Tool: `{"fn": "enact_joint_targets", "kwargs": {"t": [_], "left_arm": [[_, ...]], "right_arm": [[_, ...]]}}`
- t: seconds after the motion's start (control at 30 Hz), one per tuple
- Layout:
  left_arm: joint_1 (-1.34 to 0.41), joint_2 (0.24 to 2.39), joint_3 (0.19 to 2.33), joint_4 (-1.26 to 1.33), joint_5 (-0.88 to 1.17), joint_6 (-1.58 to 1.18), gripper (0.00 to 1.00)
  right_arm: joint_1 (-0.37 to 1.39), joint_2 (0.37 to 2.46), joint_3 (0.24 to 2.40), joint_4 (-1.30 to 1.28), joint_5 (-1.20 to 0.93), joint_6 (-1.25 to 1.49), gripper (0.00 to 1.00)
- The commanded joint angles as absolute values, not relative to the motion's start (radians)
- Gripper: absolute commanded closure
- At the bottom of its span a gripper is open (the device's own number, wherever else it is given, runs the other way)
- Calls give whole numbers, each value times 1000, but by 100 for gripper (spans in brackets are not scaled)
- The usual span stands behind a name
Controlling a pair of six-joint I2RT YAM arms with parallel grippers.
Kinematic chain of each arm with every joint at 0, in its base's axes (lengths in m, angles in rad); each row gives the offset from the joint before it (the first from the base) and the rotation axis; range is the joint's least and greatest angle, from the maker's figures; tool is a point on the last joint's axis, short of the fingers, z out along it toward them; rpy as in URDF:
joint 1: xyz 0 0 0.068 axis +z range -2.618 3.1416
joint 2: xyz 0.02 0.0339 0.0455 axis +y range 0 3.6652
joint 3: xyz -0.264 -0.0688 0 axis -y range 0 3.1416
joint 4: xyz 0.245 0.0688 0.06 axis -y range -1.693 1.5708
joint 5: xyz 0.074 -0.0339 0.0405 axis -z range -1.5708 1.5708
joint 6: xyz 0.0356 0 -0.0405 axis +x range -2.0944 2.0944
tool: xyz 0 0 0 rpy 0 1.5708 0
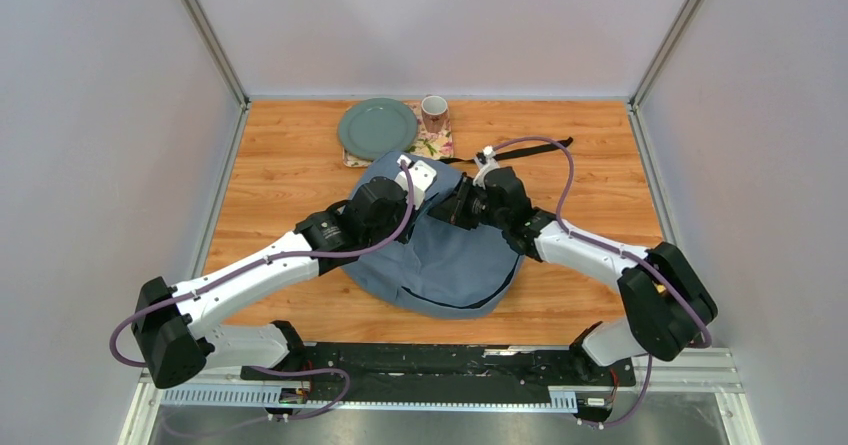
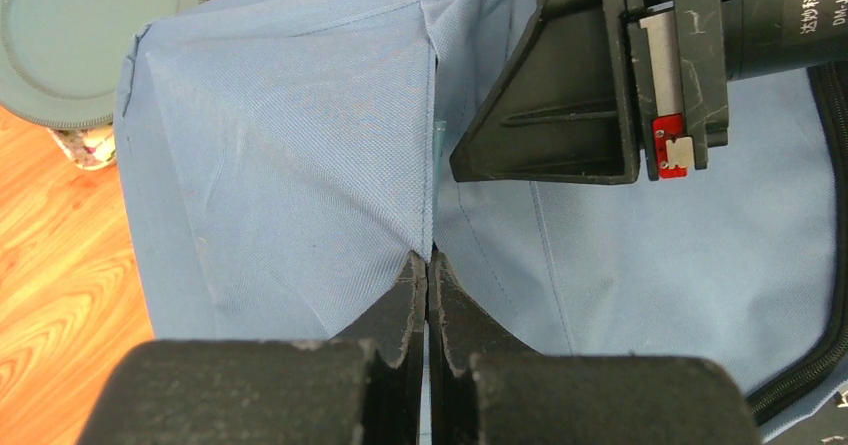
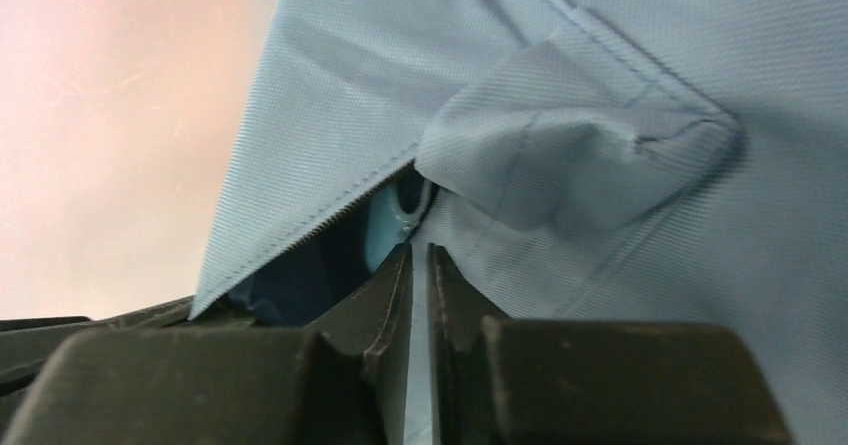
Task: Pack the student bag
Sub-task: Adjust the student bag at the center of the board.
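Observation:
The student bag point(image 1: 440, 260), a soft grey-blue backpack, lies in the middle of the table with both arms reaching over its far end. My left gripper point(image 2: 428, 262) is shut on a raised fold of the bag's fabric point(image 2: 300, 165) along a seam. My right gripper point(image 3: 420, 253) is nearly shut and empty beside a lifted flap point(image 3: 570, 155), its jaws a thin slit apart with fabric seen beyond them. Under that flap shows a dark opening with something pale blue point(image 3: 385, 220) inside. In the left wrist view the right gripper's black fingers point(image 2: 560, 115) hang just above the fold.
A grey-green plate point(image 1: 377, 128) and a patterned mug point(image 1: 434, 113) stand on a floral mat point(image 1: 432, 146) just behind the bag. A black strap point(image 1: 545, 145) trails from the bag to the back right. Bare wooden table point(image 1: 270, 165) lies on both sides, with white walls around.

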State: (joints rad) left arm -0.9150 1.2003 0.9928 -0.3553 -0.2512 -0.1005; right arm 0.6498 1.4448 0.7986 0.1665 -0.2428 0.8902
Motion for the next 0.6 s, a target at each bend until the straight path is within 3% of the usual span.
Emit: {"fn": "enact_joint_targets", "kwargs": {"t": [0.0,0.37,0.57], "left_arm": [[-920,1169,1009,-285,-248,-106,100],[-922,1181,1014,-285,-226,-113,100],[-920,1193,1012,-281,-213,-117,100]], "right_arm": [[653,1474,799,310,-314,951,90],[663,1675,946,379,-351,1022,98],[660,1678,951,430,-364,1014,94]]}}
